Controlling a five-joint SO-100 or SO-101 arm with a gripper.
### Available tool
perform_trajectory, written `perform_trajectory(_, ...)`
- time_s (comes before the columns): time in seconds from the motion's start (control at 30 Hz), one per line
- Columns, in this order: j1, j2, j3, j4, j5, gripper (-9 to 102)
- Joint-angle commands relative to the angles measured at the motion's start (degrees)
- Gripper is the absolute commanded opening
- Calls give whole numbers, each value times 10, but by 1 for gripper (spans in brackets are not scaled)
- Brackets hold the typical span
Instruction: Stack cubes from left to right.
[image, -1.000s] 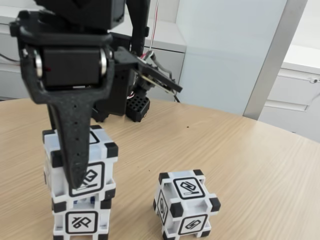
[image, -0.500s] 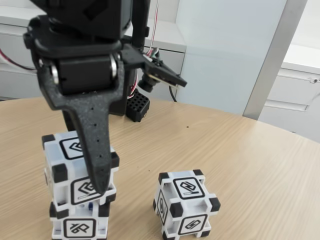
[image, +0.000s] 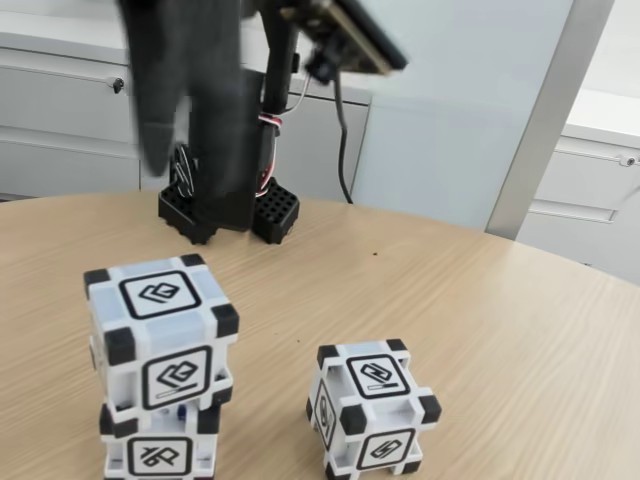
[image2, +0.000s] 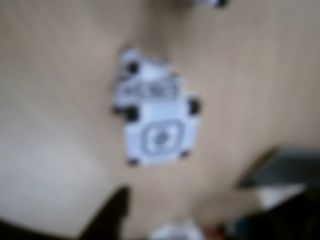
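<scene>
We see the black two-finger claw (image: 165, 140) high above the table in the fixed view, a dark blur at upper left with nothing in it, and its jaws stand wide open. In the wrist view one dark finger (image2: 112, 212) pokes in from the bottom edge. Just behind the claw, the arm's black base (image: 230, 215) sits at the far side of the round light-wood table (image: 500, 330), with a dark cable running down beside it.

Out from there, at near left, we have a stack: one small white plastic cube with black corner blocks (image: 160, 335) sitting on a second cube of the same kind (image: 160, 445), the upper one turned a little off the lower one's edges. The wrist view, badly blurred, looks down on that stack (image2: 155, 122).

To the right of the stack and apart from it, a third white cube with black corners (image: 372, 408) rests alone on the wood, a line glyph on each visible face.

Far back stand grey cabinets (image: 60, 120) and a pale wall panel (image: 450, 110).
</scene>
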Motion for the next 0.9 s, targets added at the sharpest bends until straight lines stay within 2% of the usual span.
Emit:
perform_trajectory(0.0, -67, 13, -11, -4, 23, 37)
perform_trajectory(0.33, -205, 11, 0, -7, 196, 37)
perform_trajectory(0.5, -221, -40, 1, -74, 325, 36)
perform_trajectory(0.63, -221, -122, 2, -112, 341, 35)
perform_trajectory(0.87, -221, -217, 0, -112, 342, 34)
